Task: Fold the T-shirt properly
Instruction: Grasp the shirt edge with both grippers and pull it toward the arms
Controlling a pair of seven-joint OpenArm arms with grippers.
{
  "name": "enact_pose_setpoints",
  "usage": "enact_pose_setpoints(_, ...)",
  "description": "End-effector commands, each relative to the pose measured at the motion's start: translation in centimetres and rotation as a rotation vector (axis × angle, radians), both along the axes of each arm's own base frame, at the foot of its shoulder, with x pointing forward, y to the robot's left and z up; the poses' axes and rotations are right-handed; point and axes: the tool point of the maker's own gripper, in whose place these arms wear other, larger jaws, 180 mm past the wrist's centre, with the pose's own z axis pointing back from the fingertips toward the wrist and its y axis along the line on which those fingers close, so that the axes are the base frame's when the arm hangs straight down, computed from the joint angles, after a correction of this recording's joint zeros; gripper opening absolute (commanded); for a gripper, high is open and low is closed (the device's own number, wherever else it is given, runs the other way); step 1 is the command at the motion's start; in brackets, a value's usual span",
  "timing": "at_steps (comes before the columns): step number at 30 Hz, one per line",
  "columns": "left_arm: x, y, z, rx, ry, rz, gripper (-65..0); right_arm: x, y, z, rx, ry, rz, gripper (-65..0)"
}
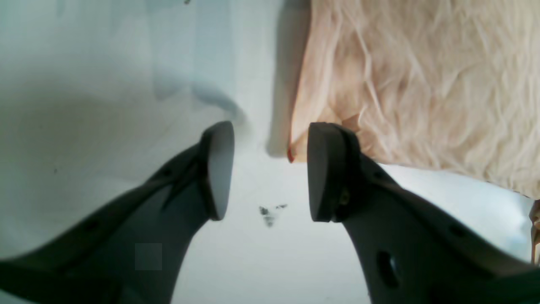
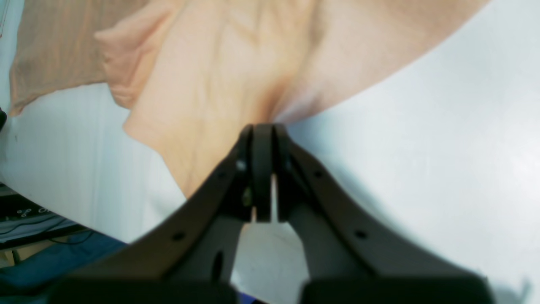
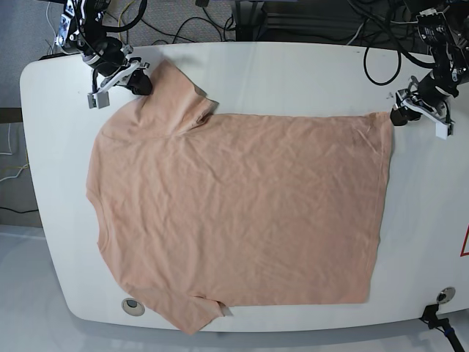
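Base view first: the T-shirt [image 3: 234, 213] lies spread flat across the white tabletop [image 3: 293, 73], filling most of it. Peach-pink all over, plain on the side facing up, finely wrinkled, no print showing. Its long axis runs left to right in this view: the straight hem sits at the right edge, the shoulders and sleeves at the left. One sleeve pokes toward the far left corner, the other juts toward the near edge, and a small fold of cloth sticks out near the far sleeve.

Over to the right gripper [image 3: 139, 82] at the far left corner. Right wrist view shows its jaws pressed tight together on a pinch of the T-shirt [image 2: 236, 76], the fabric bunching into creases that run straight down into the grip [image 2: 262, 131].

Now the left gripper [image 3: 399, 115], at the far right corner by the hem. Left wrist view has its jaws standing apart [image 1: 270, 169] with bare tabletop [image 1: 84, 84] between them; the T-shirt corner [image 1: 413, 84] lies just beyond one pad, not clamped. A few dark specks mark the surface there.
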Motion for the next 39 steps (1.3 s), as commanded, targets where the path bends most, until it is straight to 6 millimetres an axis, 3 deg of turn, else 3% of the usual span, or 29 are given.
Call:
enact_pose_setpoints(1,0.5,0.7,1.0,0.017,-0.023,-0.006,-37.1,0.3,-0.4,0.4,-0.008,-0.018,-0.003,-65.0)
enact_pose_setpoints(16,0.7,-3.8,-2.1,-0.083,0.037,-0.083,-34.7,-0.2,-0.1,0.2,-0.014,0.004,0.019,-65.0)
enact_pose_setpoints(19,0.9,-4.6,-2.2,-0.091,0.038,-0.101,-40.9,-0.2,-0.1,0.2,-0.010,0.004,0.016,-65.0)
enact_pose_setpoints(24,1.1,-5.1,-2.3,-0.098,0.037,-0.107,-65.0,-0.2,0.0,0.2,-0.009,0.000,0.019,-65.0)
enact_pose_setpoints(34,1.0,-5.7,-2.1,-0.103,0.004,-0.100,-65.0,0.1,-0.4,0.6,-0.017,-0.013,0.004,-65.0)
enact_pose_setpoints(39,0.7,-5.6,-2.1,-0.096,0.005,-0.114,-65.0,0.2,-2.0,2.5,-0.055,-0.054,-0.010,-65.0)
